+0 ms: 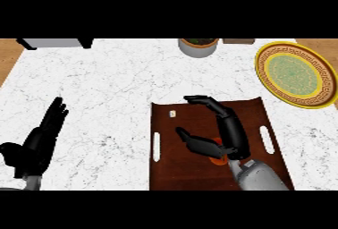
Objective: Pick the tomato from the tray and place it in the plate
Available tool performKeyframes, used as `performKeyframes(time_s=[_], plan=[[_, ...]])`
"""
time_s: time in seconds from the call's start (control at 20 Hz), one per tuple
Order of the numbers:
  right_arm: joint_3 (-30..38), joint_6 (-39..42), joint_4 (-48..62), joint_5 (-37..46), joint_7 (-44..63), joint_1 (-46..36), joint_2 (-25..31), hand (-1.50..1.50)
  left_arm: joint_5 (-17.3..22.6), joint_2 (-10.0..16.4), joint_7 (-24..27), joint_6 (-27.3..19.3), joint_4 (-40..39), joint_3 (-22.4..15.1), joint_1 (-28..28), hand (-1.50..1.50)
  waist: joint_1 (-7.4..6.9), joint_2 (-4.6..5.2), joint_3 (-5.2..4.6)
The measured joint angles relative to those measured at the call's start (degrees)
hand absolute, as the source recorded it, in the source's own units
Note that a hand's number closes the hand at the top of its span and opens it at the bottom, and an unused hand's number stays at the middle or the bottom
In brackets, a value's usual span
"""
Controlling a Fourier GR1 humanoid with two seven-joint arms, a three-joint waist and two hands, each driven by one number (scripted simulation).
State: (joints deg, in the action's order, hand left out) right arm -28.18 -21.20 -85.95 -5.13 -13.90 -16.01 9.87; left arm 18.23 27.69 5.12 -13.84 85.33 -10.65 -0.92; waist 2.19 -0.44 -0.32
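Note:
A red tomato (217, 157) lies on the brown tray (198, 179) in the lower middle of the head view, mostly hidden under my right hand (231, 136). That hand hovers over the tomato with its fingers stretched forward and curling down at the tips, the thumb spread to the left; it is open around the tomato, not closed on it. The yellow plate (297, 74) with a green centre sits at the far right of the counter, well beyond the tray. My left hand (40, 143) rests open at the lower left, fingers straight.
A grey pot with a plant (198, 46) stands at the counter's back edge, left of the plate. A light grey appliance (56, 43) is at the back left corner. A small white item (173, 114) lies on the tray's far left corner.

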Motion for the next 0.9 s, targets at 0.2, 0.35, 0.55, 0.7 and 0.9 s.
performKeyframes(time_s=[0.2, 0.35, 0.55, 0.7, 0.9], plan=[[-3.8, -4.4, -0.7, 4.6, -13.1, 10.2, -1.6, -1.50, -0.4, -0.9, 1.8, 2.6, -3.4, -0.3, 1.8, 0.00, -0.61, 0.28, 0.21], [-4.9, -8.1, -2.0, 7.6, -19.7, 17.1, -1.1, -1.50, -0.5, -1.2, 3.6, 4.6, -5.6, 0.2, 2.0, 0.00, -1.02, 0.33, 0.26], [-4.1, -11.2, -6.2, 9.0, -24.5, 25.3, 1.9, -1.50, -1.7, -2.9, 4.8, 5.6, -9.0, 0.2, 3.9, 0.00, -1.15, 0.37, 0.29], [-3.4, -13.7, -10.2, 12.4, -20.8, 29.0, 5.9, -1.50, -2.3, -3.6, 5.9, 5.9, -10.4, 0.6, 4.2, 0.00, -1.30, 0.34, 0.26], [-2.8, -14.5, -12.7, 18.5, -12.2, 31.3, 12.0, -1.50, -2.9, -4.1, 5.0, 5.8, -10.3, 0.6, 4.9, 0.00, -1.48, 0.36, 0.20]])
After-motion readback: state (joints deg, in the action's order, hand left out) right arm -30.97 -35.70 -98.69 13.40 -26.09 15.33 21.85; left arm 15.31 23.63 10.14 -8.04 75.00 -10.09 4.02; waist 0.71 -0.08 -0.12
